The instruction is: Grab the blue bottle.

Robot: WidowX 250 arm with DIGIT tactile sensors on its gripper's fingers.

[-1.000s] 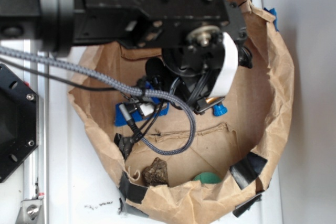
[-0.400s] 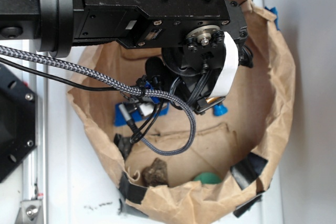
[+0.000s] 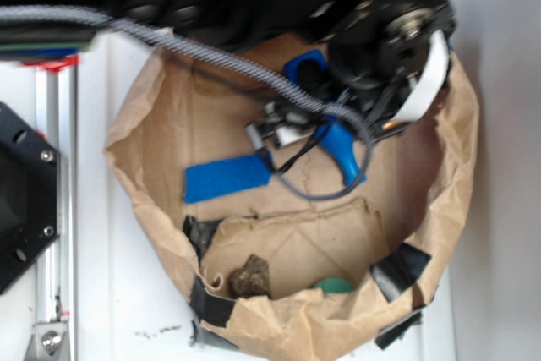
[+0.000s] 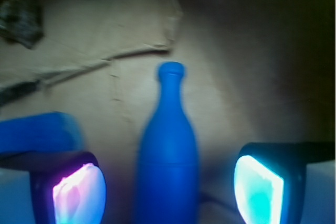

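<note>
The gripper (image 4: 168, 192) has its jaws spread apart, one glowing pad on each side of the solid bright blue plastic bottle (image 4: 167, 156), not touching it. The bottle lies on the floor of a brown paper bag (image 3: 461, 166), neck pointing away. This looks like the approach step; next, likely lowering and closing on the body.

Robot lab bench — aluminium rail (image 3: 59, 209), taped paper bag (image 3: 448, 200)

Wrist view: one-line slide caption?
Open tool straddles the blue bottle lying on brown paper, neck pointing away.
</note>
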